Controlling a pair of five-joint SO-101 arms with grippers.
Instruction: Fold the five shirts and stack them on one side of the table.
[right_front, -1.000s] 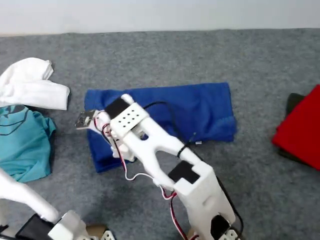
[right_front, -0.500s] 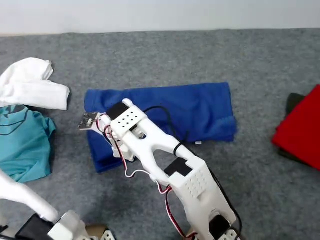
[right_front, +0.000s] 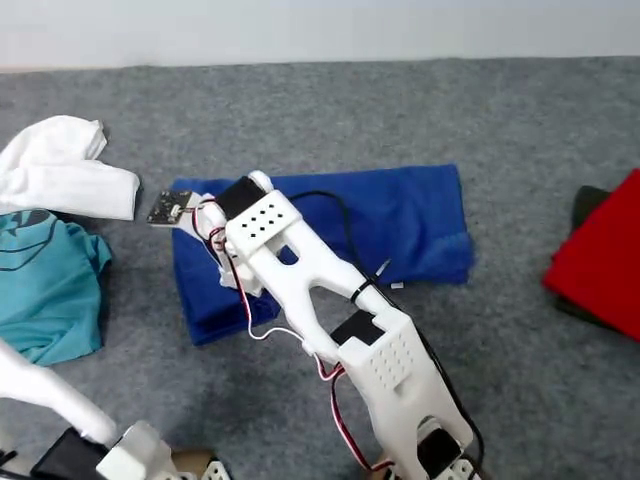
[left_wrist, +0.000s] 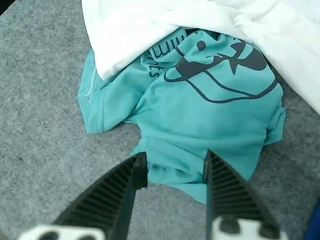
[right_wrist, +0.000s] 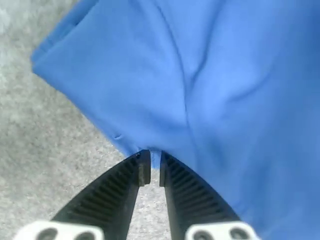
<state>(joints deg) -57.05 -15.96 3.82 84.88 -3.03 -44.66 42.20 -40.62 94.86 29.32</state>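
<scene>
One fold in hand, seemingly: pinching hem of blue shirt at middle of surface with right pincer; left pincer spread above teal shirt near left edge. Next, likely: open right pincer, close anew at hem.

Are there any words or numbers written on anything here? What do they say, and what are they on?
Teal cloth shirt: a dark drawing with some lettering beside it. The white cloth shirt covers part of the lettering, so it cannot be read whole.
Blue cloth shirt: no writing shows.
Red cloth shirt: no writing shows.
</scene>
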